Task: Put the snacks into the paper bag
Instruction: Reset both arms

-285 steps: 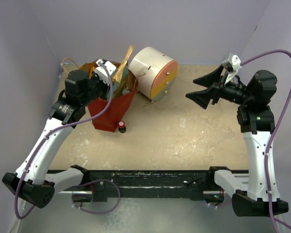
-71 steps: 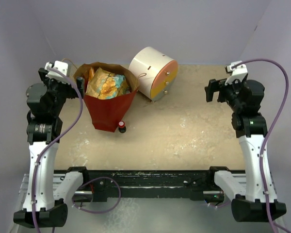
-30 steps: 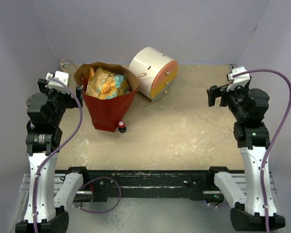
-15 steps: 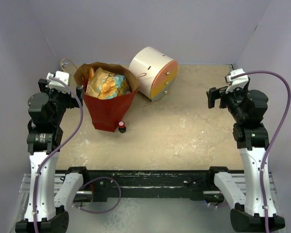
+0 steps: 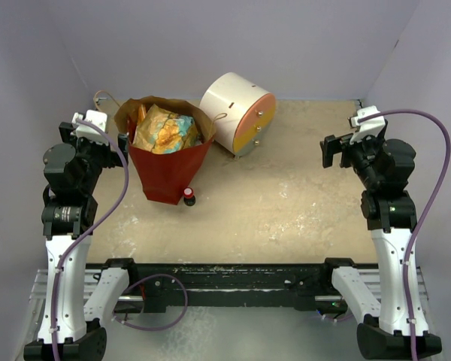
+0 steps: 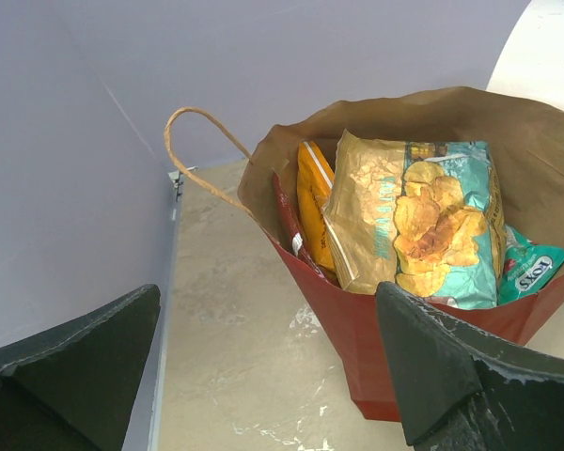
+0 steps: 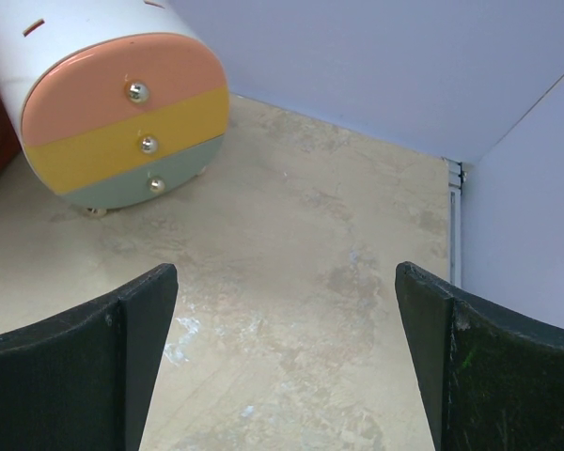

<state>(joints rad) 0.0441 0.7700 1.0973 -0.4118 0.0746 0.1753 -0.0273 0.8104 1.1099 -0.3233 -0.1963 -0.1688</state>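
Well, crinkly snack packets (image 6: 404,216) stand edgewise to fit the tall red paper bag (image 6: 385,343) at ten o'clock; left fingers (image 6: 75,362), right fingers (image 7: 75,362) apart, empty.

Robotics lab cell: bare lilac walls (image 5: 233,37) around a beige tabletop (image 5: 286,210), black mounting rail (image 5: 233,277) along its near edge

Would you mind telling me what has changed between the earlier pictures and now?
The left gripper has pulled back from the mouth of the paper bag to the bag's left, and the right gripper has drawn back toward the right wall. Both are open and empty. The snacks now sit down in the bag, with none sticking up. The bag, drawer unit and small bottle stayed put.
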